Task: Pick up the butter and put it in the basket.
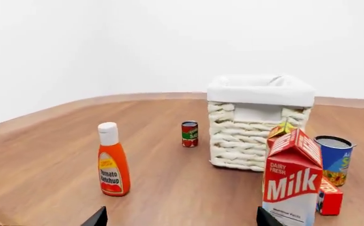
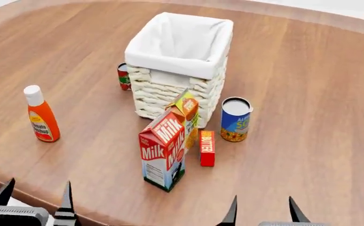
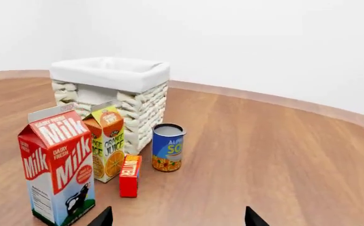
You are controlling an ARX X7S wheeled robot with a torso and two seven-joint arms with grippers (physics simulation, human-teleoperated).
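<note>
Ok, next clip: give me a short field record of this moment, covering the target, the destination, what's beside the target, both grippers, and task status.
target: butter, lying on the table, untouched
destination: basket, nothing visible inside
beside target: juice carton and milk carton to its left, soup can behind it to the right
other items: ketchup bottle, small can left of basket
left gripper: open, holding nothing, at near table edge
right gripper: open, holding nothing, near side of butter
status: pick not yet begun

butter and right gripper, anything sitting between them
Nothing: in the head view only bare wooden table separates the butter from the open right gripper. The right wrist view shows the same.
</note>
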